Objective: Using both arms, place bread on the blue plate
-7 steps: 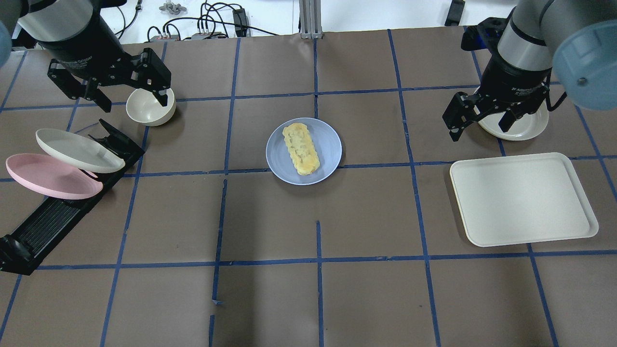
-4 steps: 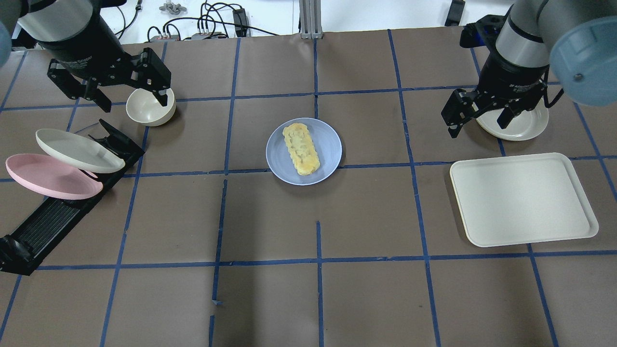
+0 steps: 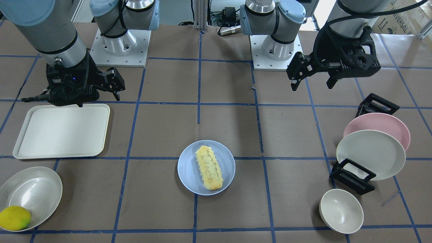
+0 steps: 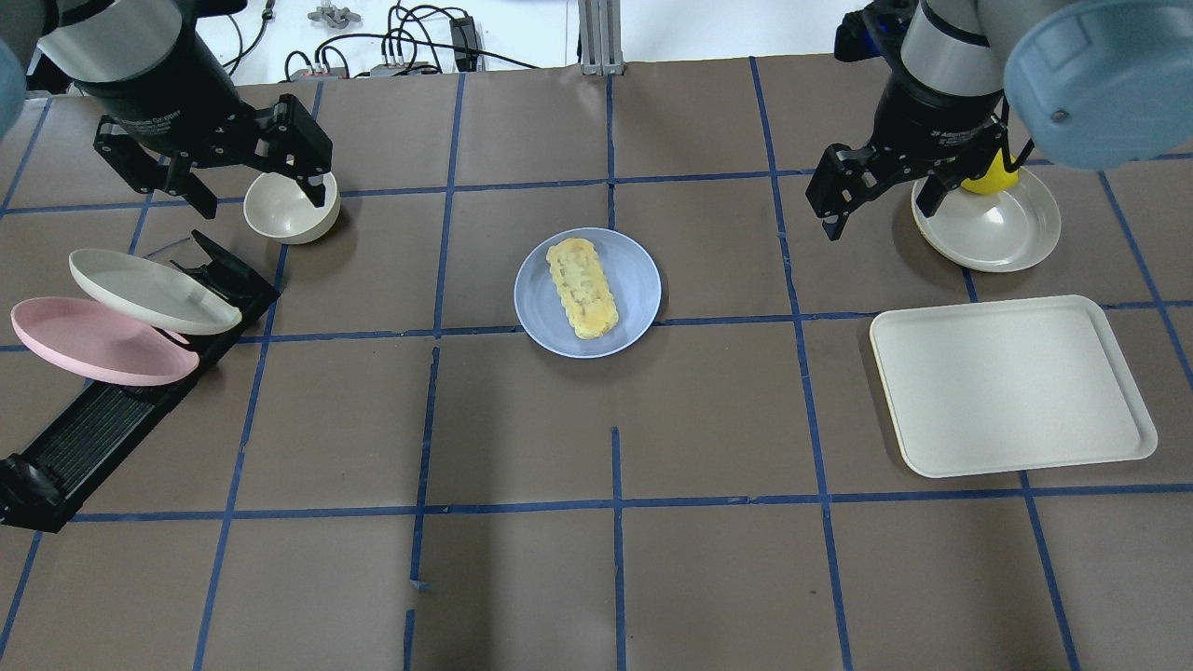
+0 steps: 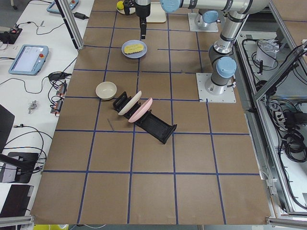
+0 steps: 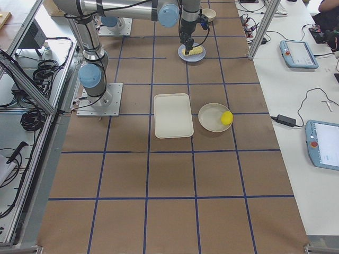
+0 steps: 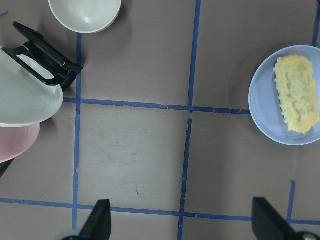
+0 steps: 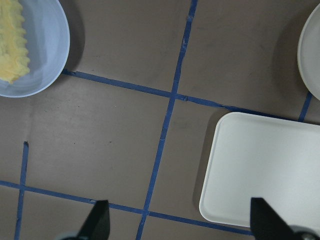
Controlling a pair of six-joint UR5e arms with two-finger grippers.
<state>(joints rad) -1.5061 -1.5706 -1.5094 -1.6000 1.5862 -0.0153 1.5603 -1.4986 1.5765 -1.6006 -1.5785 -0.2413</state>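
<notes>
The bread [image 4: 582, 287] is a long, pale-yellow loaf with bumpy, ridged long edges and one browner, smoother end. It lies flat and slightly slanted on the blue plate [image 4: 636, 280] and spans nearly the plate's full width. Both ends stop just inside the shallow rim, and bare blue shows along both long sides.

The left gripper [image 4: 256, 200] hangs above the table with its fingers spread wide, released. The right gripper [image 4: 881, 216] hangs the same way, fingers parted and released. The bread lies between the two grippers, well apart from each, lower than both, and toward each one's inner side. In the left wrist view the plate sits off to the view's right, its rim cut by the frame edge. In the right wrist view only part of the plate and the loaf's ridged edge show at the upper left.

A broad stretch of brown table [image 4: 522, 419], crossed by blue tape lines, runs from the plate's rim out to each gripper.

- **By the left gripper:** a cream bowl [image 4: 280, 216] sits under it in the overhead view. On its outer side a black rack [image 4: 102, 429] holds a cream plate [image 4: 149, 291] and a pink plate [image 4: 93, 340], both tilted.
- **By the right gripper:** a cream dish [image 4: 993, 233] lies on its outer side with a lemon [image 4: 986, 179] at its edge. A cream tray [image 4: 1011, 387] with a raised rim and rounded corners lies near, well apart from the blue plate.
</notes>
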